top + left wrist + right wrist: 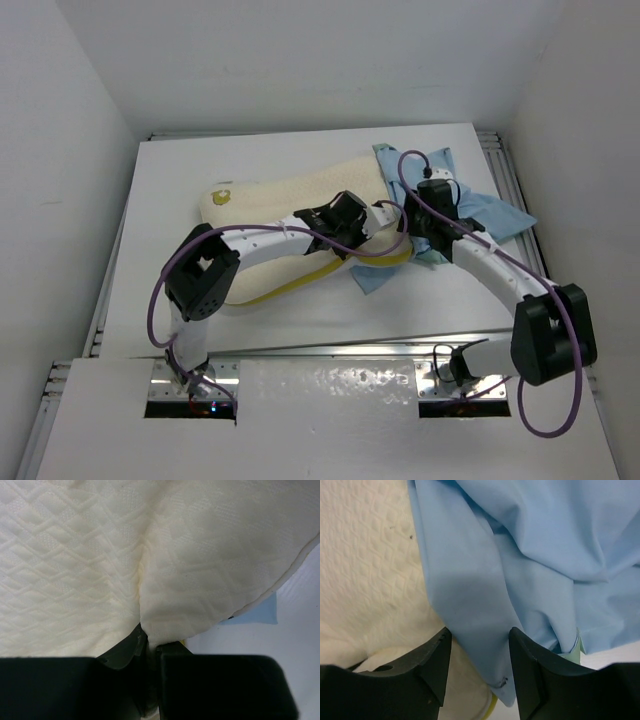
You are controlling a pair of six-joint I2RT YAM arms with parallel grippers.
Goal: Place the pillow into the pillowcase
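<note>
Here's the pillow (270, 205), a long cream cushion lying across the middle of the table (250, 160), reaching toward its far left corner, where a small yellow-green mark (222, 194) shows. A yellow edge seam (290, 285) curls along its near side. The left wrist view shows what the overhead hides: the pillow's quilted diamond weave, and the left gripper (150, 640) with fingers pressed together on a raised pleat of that cover, which creases upward from the pinch. On the far right side of the table lies the pillowcase (490, 215), thin light-blue cloth, rumpled and fanned out with one point near the right edge. The right wrist camera looks at it on a slant: smooth, softly folded blue fabric overlapping the pillow's textured end, and the right gripper (477, 632) with fingers spread, a strip of blue cloth showing in the gap, unclamped. From above, both wrists crowd together where pillow meets pillowcase. Bare white surface lies along the near edge and far edge.
</note>
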